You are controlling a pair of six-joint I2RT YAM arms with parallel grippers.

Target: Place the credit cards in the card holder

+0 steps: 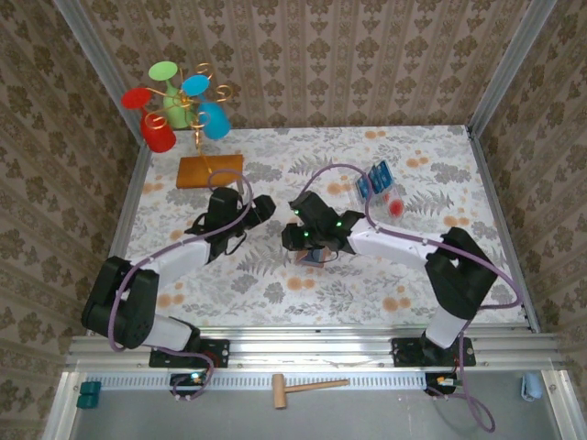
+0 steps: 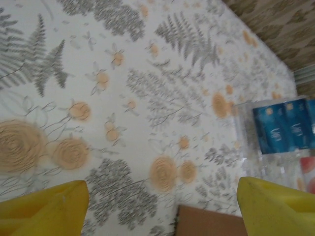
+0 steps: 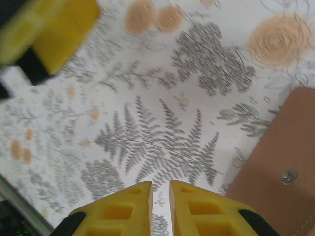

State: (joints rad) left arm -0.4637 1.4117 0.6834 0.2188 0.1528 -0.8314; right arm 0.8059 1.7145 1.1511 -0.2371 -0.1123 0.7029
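Card loading apparently not yet begun.
Card holder (image 1: 316, 256) on the counter (image 1: 275, 280); right fingers (image 3: 130, 206), clenched and empty, beside it; left fingers (image 2: 44, 206), released wide, left of it; beyond it, credit cards (image 1: 373, 181) sit in their tray (image 2: 275, 167).

The left arm (image 1: 124, 302) and right arm (image 1: 454, 266) are built of chunky black joint housings joined by white links, each on a black base, with a purple cable (image 1: 335, 166) looping along it. Small green lights (image 1: 337, 221) glow on the right arm's black wrist. The right gripper (image 3: 160, 194) has yellow fingers (image 3: 118, 211) moulded with rectangular recesses, and the left gripper (image 2: 162, 186) has plain yellow ones.
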